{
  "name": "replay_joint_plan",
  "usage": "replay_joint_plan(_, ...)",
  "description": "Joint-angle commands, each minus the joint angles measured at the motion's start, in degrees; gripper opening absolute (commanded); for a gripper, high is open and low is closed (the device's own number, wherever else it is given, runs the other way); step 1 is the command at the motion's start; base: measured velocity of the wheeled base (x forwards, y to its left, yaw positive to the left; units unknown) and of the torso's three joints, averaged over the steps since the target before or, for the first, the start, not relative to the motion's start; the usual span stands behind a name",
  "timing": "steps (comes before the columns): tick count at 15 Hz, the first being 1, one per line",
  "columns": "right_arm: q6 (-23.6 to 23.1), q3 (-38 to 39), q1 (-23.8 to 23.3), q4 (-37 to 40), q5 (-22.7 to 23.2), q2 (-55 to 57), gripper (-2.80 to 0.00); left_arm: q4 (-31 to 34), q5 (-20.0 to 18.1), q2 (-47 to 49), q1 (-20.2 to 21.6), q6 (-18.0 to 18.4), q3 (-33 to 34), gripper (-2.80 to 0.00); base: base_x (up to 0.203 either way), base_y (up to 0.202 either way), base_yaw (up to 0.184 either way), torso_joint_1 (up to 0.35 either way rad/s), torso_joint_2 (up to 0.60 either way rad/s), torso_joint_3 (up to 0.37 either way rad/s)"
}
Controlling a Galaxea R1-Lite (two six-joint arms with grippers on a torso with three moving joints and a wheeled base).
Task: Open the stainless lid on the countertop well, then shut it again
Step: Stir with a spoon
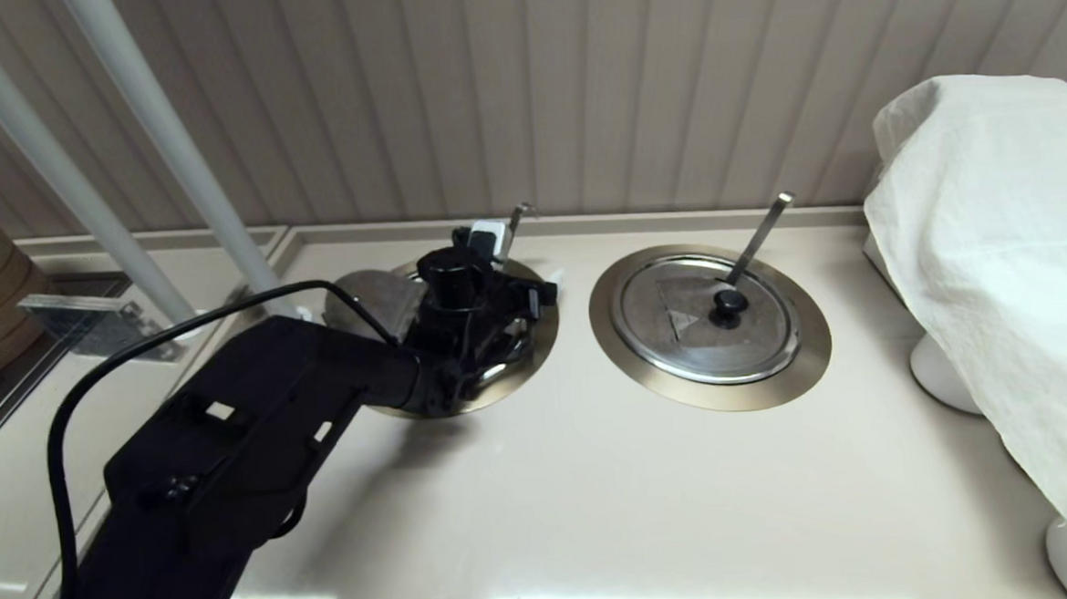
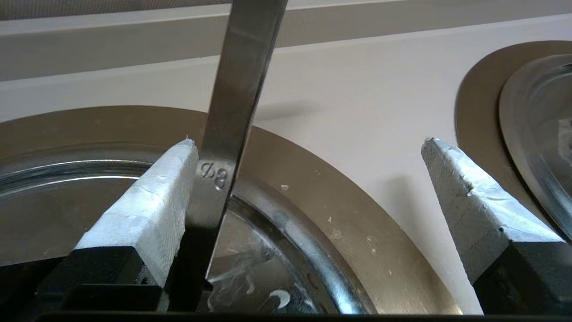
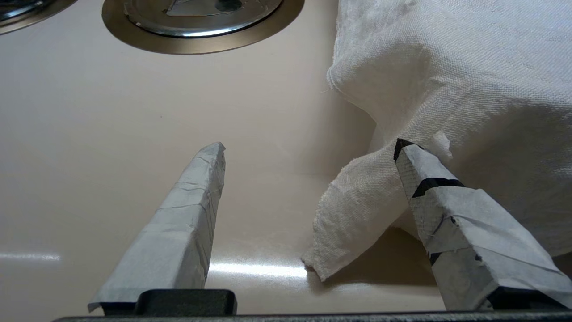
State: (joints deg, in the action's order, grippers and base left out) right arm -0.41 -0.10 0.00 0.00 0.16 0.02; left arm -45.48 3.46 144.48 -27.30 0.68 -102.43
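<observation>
The countertop well's bronze-grey ring lies at the left, mostly behind my left arm. Its thin ladle handle rises toward the wall. The stainless lid shows as shiny steel under my left gripper, which hangs open over the well's right side. One finger rests against the ladle handle; the other is over bare counter. A grey flap panel appears beside the wrist, its angle unclear. My right gripper is open low over the counter.
The twin lid with its black knob and flat-tipped handle lies shut in its ring at the right. A white cloth drapes over something at far right, touching my right finger. White poles stand at back left.
</observation>
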Motion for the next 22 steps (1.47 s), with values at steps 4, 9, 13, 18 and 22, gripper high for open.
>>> replay_joint_plan(4,-0.02,0.01,0.00,0.00,0.02,-0.02,0.00,-0.30,2.36,4.40,0.61,0.20,-5.29,0.00,0.000,0.000,0.000,0.000,0.00,0.000)
replay_joint_plan(9,-0.02,0.01,0.00,0.00,0.02,-0.02,0.00,-0.05,2.52,4.58,2.17,0.20,-6.21,-2.80,0.000,0.000,0.000,0.000,0.00,0.000)
replay_joint_plan(13,-0.02,0.01,0.00,0.00,0.02,-0.02,0.00,-0.22,2.52,4.14,2.17,0.11,-6.29,-2.80,0.000,0.000,0.000,0.000,0.00,0.000)
replay_joint_plan(18,-0.02,0.01,0.00,0.00,0.02,-0.02,0.00,-0.22,2.60,3.70,3.22,0.11,-6.21,-2.80,0.000,0.000,0.000,0.000,0.00,0.000)
replay_joint_plan(22,-0.02,0.01,0.00,0.00,0.02,-0.02,0.00,-0.75,2.52,1.65,4.89,0.06,-4.03,-2.80,0.000,0.000,0.000,0.000,0.00,0.000)
